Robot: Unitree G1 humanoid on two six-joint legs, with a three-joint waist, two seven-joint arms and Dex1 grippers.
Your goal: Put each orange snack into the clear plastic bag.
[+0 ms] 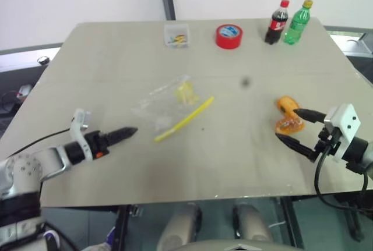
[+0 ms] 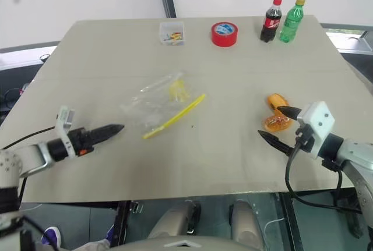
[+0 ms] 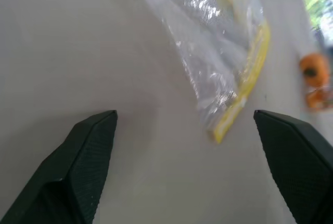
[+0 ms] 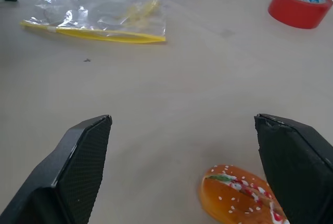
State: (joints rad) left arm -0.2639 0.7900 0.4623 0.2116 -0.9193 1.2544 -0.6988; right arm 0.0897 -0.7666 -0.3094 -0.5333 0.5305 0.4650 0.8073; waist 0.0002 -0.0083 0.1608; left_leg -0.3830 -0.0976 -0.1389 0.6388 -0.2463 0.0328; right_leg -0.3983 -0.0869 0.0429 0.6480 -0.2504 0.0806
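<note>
While spread wide and empty, right gripper (image 1: pixel 294 127) flanked snacks (image 1: pixel 288 116); left gripper (image 1: pixel 125 133), likewise agape, hovered near bag (image 1: pixel 169 106).

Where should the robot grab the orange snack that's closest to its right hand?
Probably across its rounded middle, coming from the near side. The nearer orange snack lies flat on the table, just ahead of the open right hand, with the other snack close behind it, so a far-side approach looks crowded.

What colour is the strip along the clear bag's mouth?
Yellow. The strip along the clear plastic bag shows best in the right wrist view.
</note>
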